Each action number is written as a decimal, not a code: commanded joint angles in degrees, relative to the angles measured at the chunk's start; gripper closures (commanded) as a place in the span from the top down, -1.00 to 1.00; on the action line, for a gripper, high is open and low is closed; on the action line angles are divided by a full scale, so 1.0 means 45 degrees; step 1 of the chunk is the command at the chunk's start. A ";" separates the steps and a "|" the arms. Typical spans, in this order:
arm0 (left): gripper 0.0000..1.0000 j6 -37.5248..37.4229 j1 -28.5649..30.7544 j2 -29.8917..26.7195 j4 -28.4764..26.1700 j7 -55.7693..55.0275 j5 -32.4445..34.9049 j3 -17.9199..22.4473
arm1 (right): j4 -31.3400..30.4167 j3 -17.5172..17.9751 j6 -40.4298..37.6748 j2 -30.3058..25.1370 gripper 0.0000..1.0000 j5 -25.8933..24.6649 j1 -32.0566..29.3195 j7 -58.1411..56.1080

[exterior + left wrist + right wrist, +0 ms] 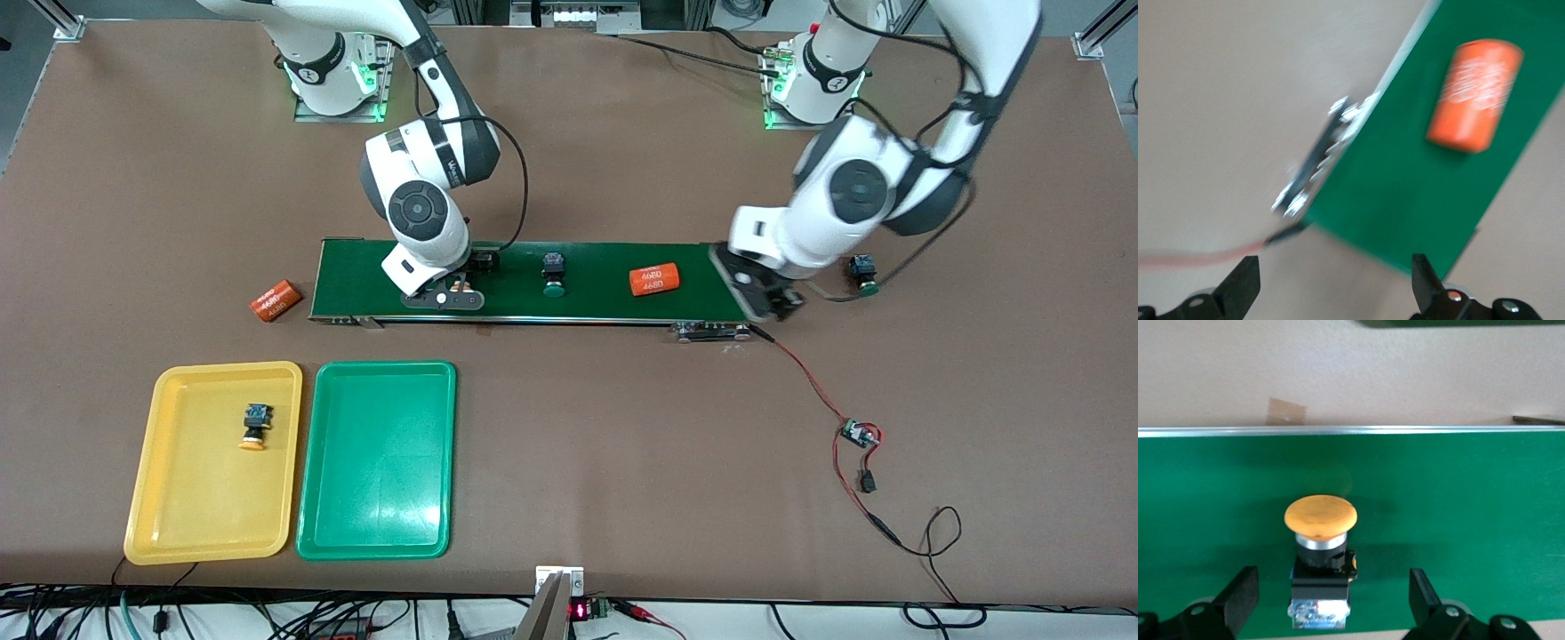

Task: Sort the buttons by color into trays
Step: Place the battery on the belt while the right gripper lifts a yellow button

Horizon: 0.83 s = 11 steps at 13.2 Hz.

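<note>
The belt (533, 280) lies across the middle of the front view, a long dark-green strip. The right gripper (449, 289) hangs low over the belt at its end toward the right arm, with the fingers apart; in the right wrist view a yellow button (1320, 553) lies on the belt between the two fingertips (1238, 593), not touched by them. The left gripper (772, 300) is over the other end of the belt, at the middle right of the front view, and its fingers are also apart and hold nothing; the left wrist view shows below it the belt's corner and an orange cylinder (1475, 93). This cylinder lies on the belt, and between it and the right gripper a green button (554, 274) lies on the belt too. A second green button (863, 274) lies on the table just off the belt's end, beside the left arm. In the lower left of the front view the yellow tray (169, 524) holds one yellow button (255, 425), and the green tray (378, 524) is just beside it. Another orange cylinder (275, 300) lies on the table near the belt's other end.
</note>
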 commanded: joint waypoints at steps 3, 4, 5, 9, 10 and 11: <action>1.00 -0.1077 -0.1705 -0.1012 -0.0292 -0.3482 -0.0557 0.4344 | -0.0456 -0.0061 -0.0052 -0.0194 0.19 -0.0075 -0.0068 0.0224; 1.00 -0.1605 -0.1881 -0.1051 -0.0331 -0.4423 -0.0538 0.4775 | -0.0416 -0.0081 -0.0228 -0.0291 -0.26 -0.0074 -0.0049 0.0224; 1.00 -0.2190 -0.2037 -0.1187 -0.0428 -0.5071 -0.0538 0.4954 | -0.0396 -0.0120 -0.0404 -0.0350 -0.54 -0.0074 -0.0087 0.0224; 1.00 -0.1791 -0.2078 -0.1034 -0.1619 -0.5993 -0.0383 0.6066 | 0.0167 -0.0780 -0.0658 -0.0448 -0.64 -0.0035 -0.0204 0.0244; 1.00 -0.1438 -0.2078 -0.0684 -0.1640 -0.6034 -0.0343 0.6456 | 0.0654 -0.1306 -0.0815 -0.0429 -0.64 -0.0035 -0.0263 0.0263; 1.00 -0.1357 -0.2097 -0.0584 -0.1660 -0.6015 -0.0342 0.6653 | 0.1200 -0.1853 -0.1067 -0.0352 -0.65 -0.0035 -0.0457 0.0225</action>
